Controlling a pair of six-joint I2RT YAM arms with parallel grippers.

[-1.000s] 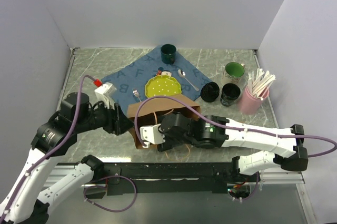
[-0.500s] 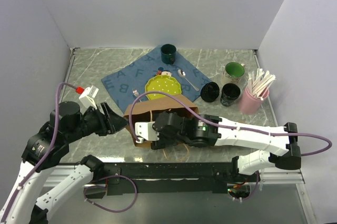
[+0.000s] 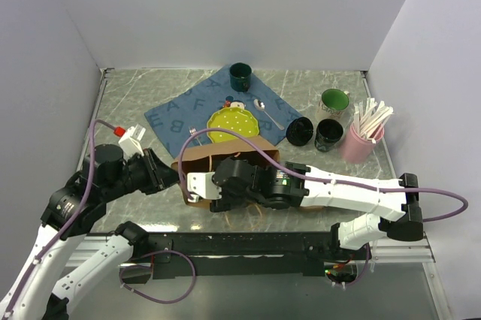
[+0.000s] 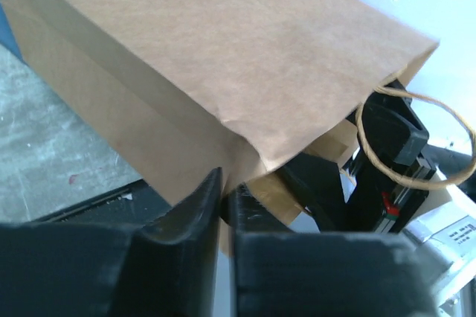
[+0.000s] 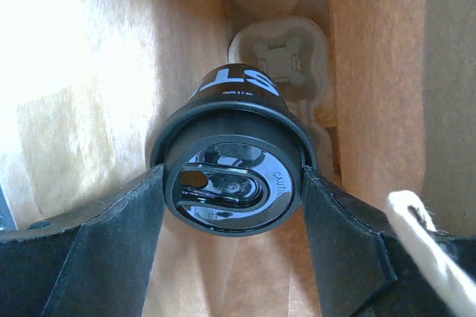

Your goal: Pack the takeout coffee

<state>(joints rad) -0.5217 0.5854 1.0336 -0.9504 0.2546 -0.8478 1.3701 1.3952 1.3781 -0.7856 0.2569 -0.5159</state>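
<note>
A brown paper bag (image 3: pixel 225 156) stands in front of the arms, its mouth open. My left gripper (image 3: pixel 175 176) is shut on the bag's rim (image 4: pixel 245 183), with paper pinched between the fingers (image 4: pixel 197 213). Inside the bag, my right gripper (image 5: pixel 232 198) is shut on a takeout coffee (image 5: pixel 232 183), a black cup with a glossy black lid and white lettering. It hangs above a moulded-pulp carrier (image 5: pixel 286 53) at the bag's bottom. Two more black cups (image 3: pixel 328 134) (image 3: pixel 299 131) rest at the right.
A blue lettered mat (image 3: pixel 180 113) carries a yellow plate (image 3: pixel 232 122), a spoon (image 3: pixel 267 113) and a dark green mug (image 3: pixel 240 76). A green-topped cup (image 3: pixel 334 101) and a pink holder of white sticks (image 3: pixel 359 142) stand at the far right. The bag's string handle (image 4: pixel 416 138) loops near the right arm.
My left gripper has turned beside the bag and shut on its rim. The right arm has pushed further left into the bag with the cup, and the bag has shifted left.
</note>
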